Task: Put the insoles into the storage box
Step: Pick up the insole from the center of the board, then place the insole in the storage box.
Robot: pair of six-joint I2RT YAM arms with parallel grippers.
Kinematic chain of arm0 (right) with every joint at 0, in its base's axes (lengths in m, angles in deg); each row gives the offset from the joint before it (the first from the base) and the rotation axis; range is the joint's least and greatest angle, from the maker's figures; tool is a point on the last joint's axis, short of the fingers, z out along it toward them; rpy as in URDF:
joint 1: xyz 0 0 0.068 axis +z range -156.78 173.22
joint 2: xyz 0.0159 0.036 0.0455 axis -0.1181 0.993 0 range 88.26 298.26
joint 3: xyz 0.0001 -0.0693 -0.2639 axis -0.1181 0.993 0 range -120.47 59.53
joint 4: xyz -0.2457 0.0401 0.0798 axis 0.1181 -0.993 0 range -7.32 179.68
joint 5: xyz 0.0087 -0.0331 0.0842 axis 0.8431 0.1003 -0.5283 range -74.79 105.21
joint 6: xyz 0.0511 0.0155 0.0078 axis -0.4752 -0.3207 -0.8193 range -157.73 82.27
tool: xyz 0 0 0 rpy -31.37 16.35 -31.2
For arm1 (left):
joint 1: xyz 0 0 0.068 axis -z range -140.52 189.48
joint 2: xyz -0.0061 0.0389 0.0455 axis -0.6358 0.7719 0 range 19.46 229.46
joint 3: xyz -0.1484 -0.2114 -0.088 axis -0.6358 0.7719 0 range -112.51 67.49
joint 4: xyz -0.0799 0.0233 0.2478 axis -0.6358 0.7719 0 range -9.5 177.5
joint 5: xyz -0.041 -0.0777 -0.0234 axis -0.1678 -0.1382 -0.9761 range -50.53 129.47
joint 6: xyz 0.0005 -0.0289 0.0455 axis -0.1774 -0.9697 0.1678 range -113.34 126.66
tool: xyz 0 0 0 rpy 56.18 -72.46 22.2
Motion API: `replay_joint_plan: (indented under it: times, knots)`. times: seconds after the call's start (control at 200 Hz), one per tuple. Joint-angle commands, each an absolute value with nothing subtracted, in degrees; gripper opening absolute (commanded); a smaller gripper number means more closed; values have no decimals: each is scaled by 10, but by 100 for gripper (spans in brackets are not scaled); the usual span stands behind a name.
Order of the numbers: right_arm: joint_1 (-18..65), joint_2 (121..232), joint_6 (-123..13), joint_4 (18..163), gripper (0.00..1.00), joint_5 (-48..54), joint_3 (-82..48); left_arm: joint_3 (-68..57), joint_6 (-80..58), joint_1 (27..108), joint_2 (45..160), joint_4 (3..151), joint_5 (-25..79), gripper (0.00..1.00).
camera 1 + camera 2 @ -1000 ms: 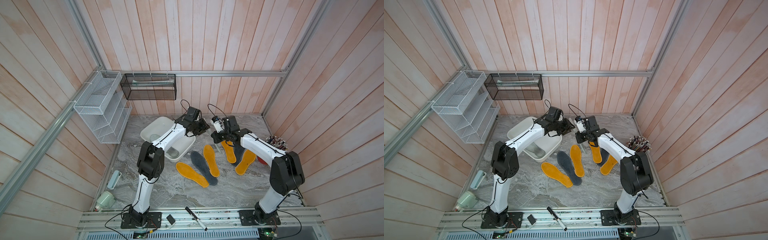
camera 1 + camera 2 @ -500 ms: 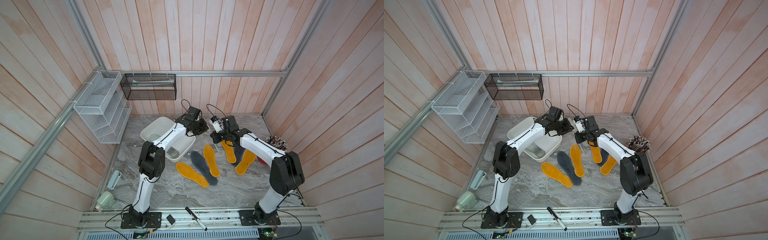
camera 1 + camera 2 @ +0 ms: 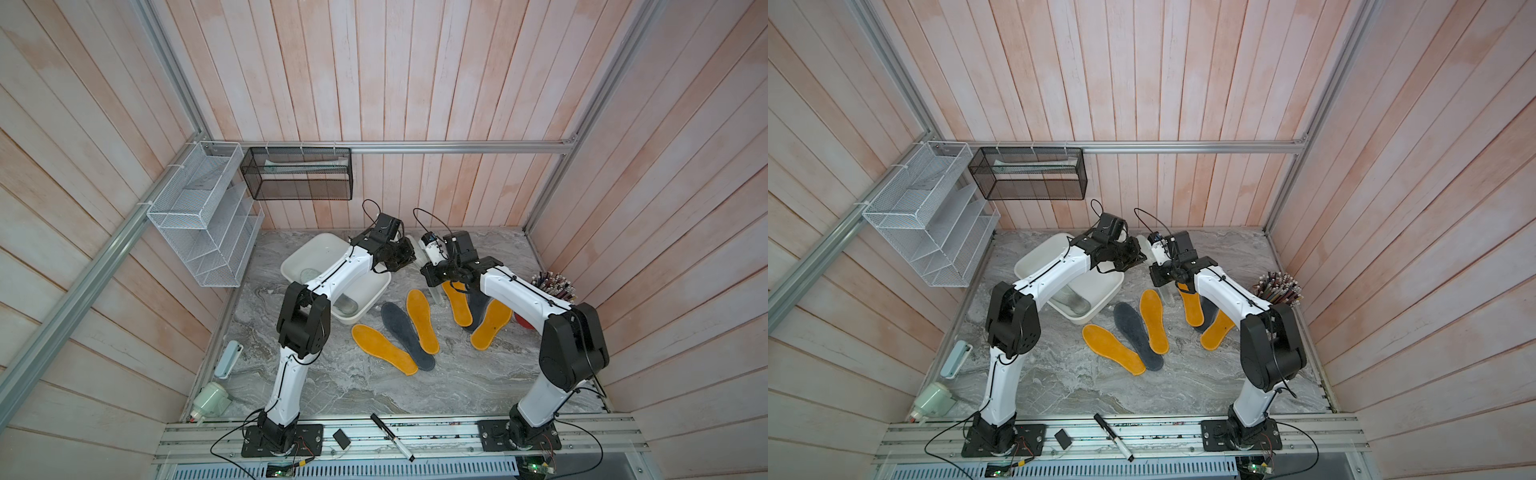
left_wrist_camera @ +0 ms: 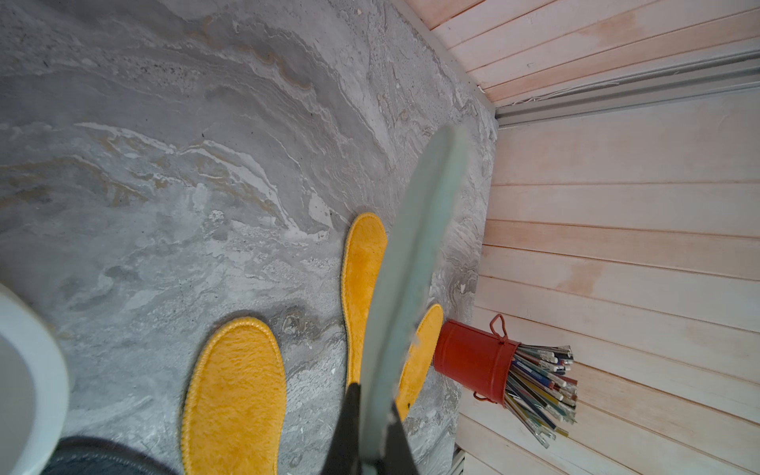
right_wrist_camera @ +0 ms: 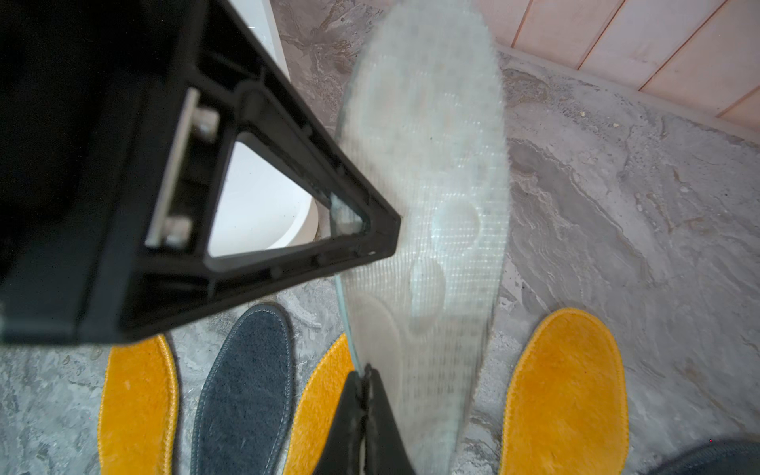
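One pale insole (image 5: 432, 185) pinched in left hand (image 3: 402, 259) beside storage box (image 3: 320, 249); right hand (image 5: 364, 395) narrow at its edge, can't tell if gripping.

Pale pinkish wooden plank walls (image 3: 374, 83) close in three sides, framed by aluminium rails (image 3: 415, 146). The surface (image 3: 374, 395) is grey marbled stone with brownish veins. A white wire-mesh rack (image 3: 199, 216) hangs on a side wall and a black mesh basket (image 3: 297, 174) on the back wall. The light is soft and even.
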State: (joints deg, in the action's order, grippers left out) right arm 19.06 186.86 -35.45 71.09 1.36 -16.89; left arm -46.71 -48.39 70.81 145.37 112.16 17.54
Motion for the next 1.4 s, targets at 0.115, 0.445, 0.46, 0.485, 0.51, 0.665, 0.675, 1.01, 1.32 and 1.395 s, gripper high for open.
replay_joint_plan:
  times: [0.115, 0.445, 0.46, 0.485, 0.51, 0.665, 0.675, 1.01, 1.32, 1.395]
  knots:
    - [170, 1843, -352, 713, 32, -51, -178, -367, -492, 673, 1391, 1053, 167, 0]
    - [2, 1762, -535, 877, 34, -215, -85, -213, -469, 579, 1241, 1007, 155, 0]
    - [0, 1763, -535, 875, 35, -216, -84, -210, -468, 573, 1237, 1004, 151, 0]
    - [-3, 1765, -531, 869, 35, -216, -84, -205, -466, 568, 1230, 999, 145, 0]
    - [-4, 1768, -525, 863, 35, -214, -85, -200, -466, 562, 1225, 991, 136, 0]
    - [-4, 1777, -521, 850, 35, -214, -84, -186, -450, 522, 1206, 992, 101, 0]
    - [-4, 1777, -521, 850, 35, -215, -84, -185, -448, 521, 1205, 993, 101, 0]
    - [-4, 1799, -521, 849, 36, -225, -92, -141, -361, 443, 1193, 963, 107, 0]
    - [-4, 1815, -523, 849, 36, -227, -103, -169, -309, 433, 1264, 971, 102, 0]
    - [-4, 1817, -523, 848, 36, -227, -106, -167, -318, 433, 1280, 962, 99, 0]
